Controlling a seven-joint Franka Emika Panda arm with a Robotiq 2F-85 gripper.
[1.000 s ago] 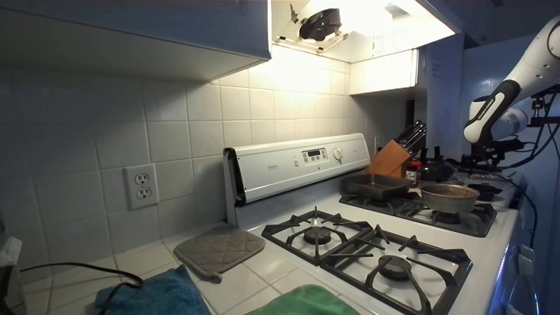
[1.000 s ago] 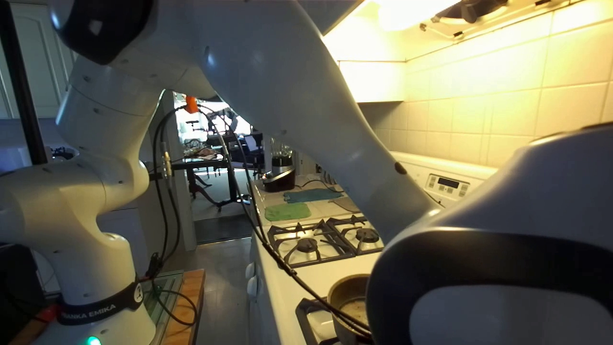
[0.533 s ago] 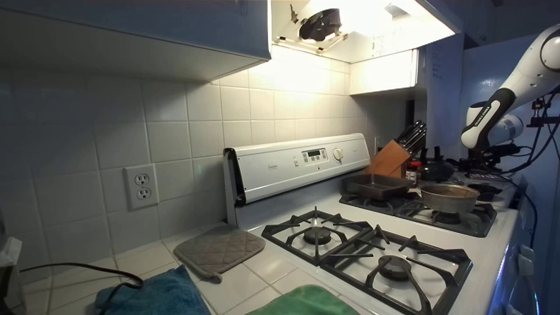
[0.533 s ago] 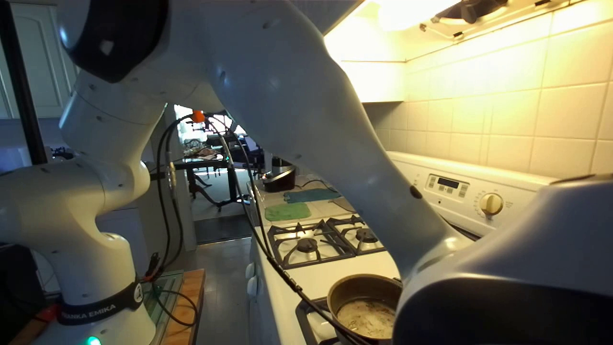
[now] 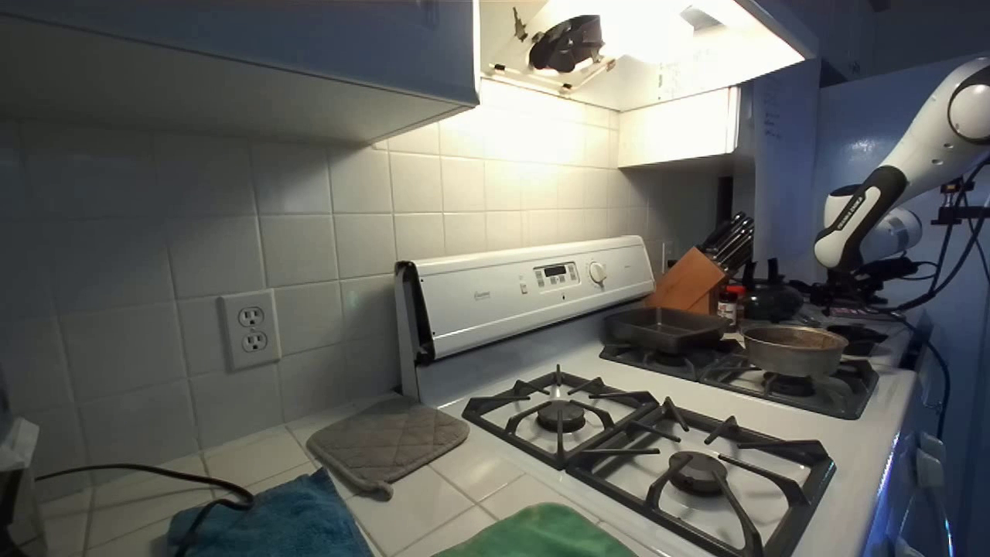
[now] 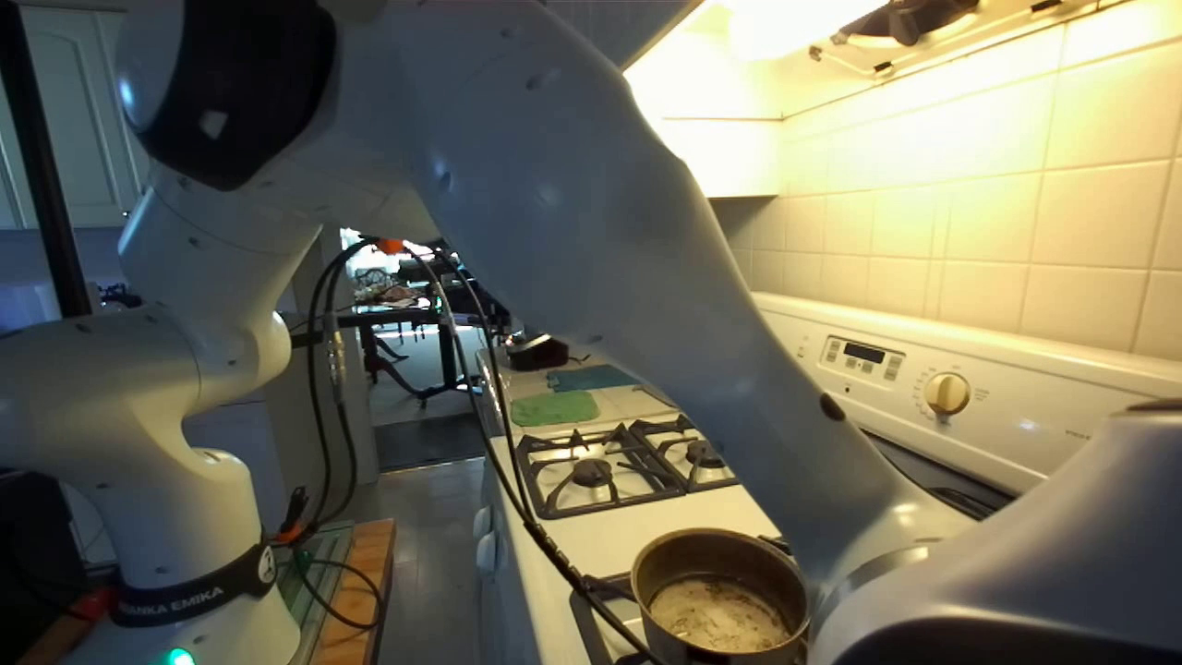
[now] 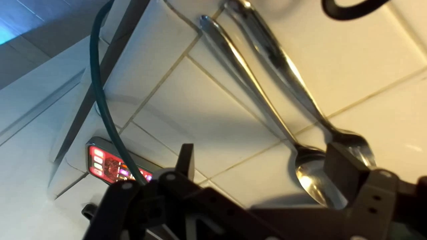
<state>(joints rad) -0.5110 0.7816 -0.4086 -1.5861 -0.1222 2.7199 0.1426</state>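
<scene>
In the wrist view my gripper stands open, with nothing between its jaws but a view of the tiled counter below. A metal spoon lies slantwise on the white tiles, and its bowl is partly covered by the right-hand finger. Beside the spoon is a fork, roughly parallel, whose head is partly behind that same finger. I cannot tell whether the finger touches either one. The arm reaches down over the counter beyond the stove. In an exterior view the gripper is out of the picture.
A lit phone lies near the counter edge, with a dark cable across it. On the stove are a square pan and a round pot. A knife block stands behind. Nearer lie a grey pot holder and cloths.
In both exterior views the arm has come down over the last second. Its wrist part no longer covers the pot and the stove's dial in an exterior view.
</scene>
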